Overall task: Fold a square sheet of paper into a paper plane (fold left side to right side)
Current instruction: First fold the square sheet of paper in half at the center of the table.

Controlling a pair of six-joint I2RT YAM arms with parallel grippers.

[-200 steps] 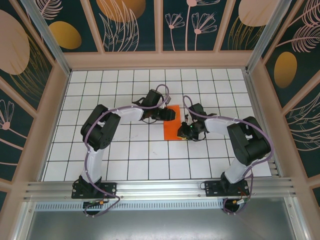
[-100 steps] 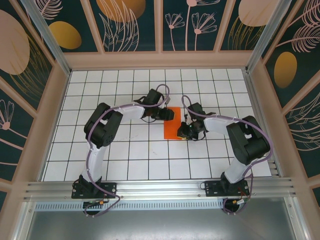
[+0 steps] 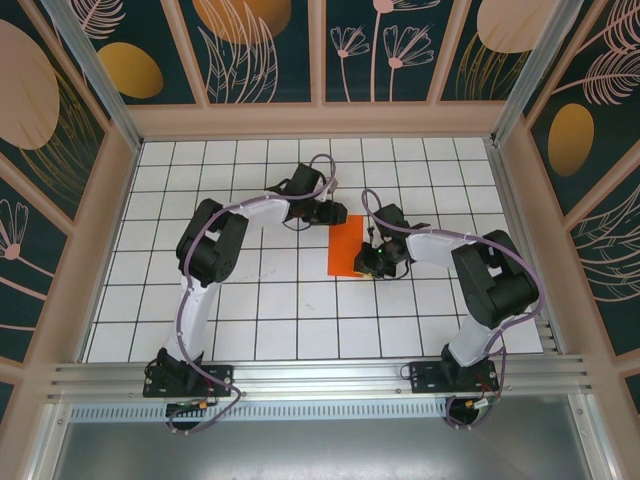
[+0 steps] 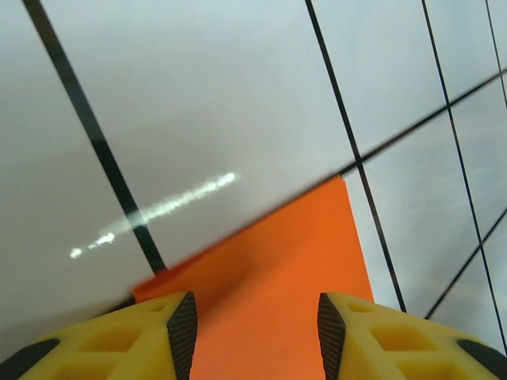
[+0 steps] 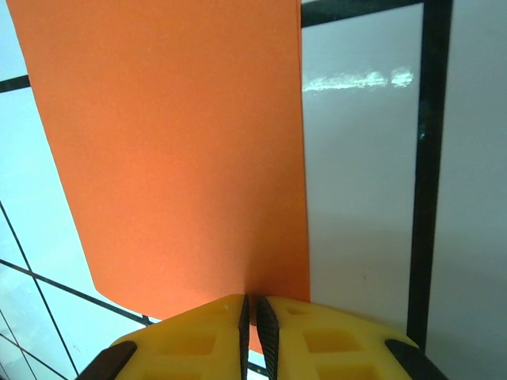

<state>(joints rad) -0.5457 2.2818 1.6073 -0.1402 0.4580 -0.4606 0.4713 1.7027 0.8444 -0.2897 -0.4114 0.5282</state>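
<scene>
The square sheet of paper (image 3: pixel 343 247) lies flat as a narrow orange rectangle, about twice as long as it is wide. From above, its long axis runs away from the arm bases, with the far end leaning slightly to the right.

The right gripper (image 5: pixel 250 324) sits at the near right corner of the rectangle. Its jaws are pressed almost together, leaving a thin slit, and the orange short edge runs into that slit, so they seem to pinch the paper there. From these jaws the sheet stretches straight ahead and to their left, and one long edge runs forward just to the right of the slit.

The left gripper (image 4: pixel 255 336) is at the far end of the sheet with its jaws partly open. The paper fills the gap between them and continues ahead to a sharp corner, forward and to the right. I cannot tell whether its fingers touch the sheet.

The top camera shows the whole outline and both arms meeting at opposite ends. The wrist cameras show what it cannot: crisp straight edges, a matte, even orange surface without wrinkles, and a soft shadow along the edge ahead of the left jaws.

The fingers are yellow moulded plastic with hollow pockets, and dark ribbed pads (image 4: pixel 183 328) line their inner faces. The table (image 3: pixel 250 300) is glossy white with a grid of thin black lines, and it catches streaks of glare beside the paper.
</scene>
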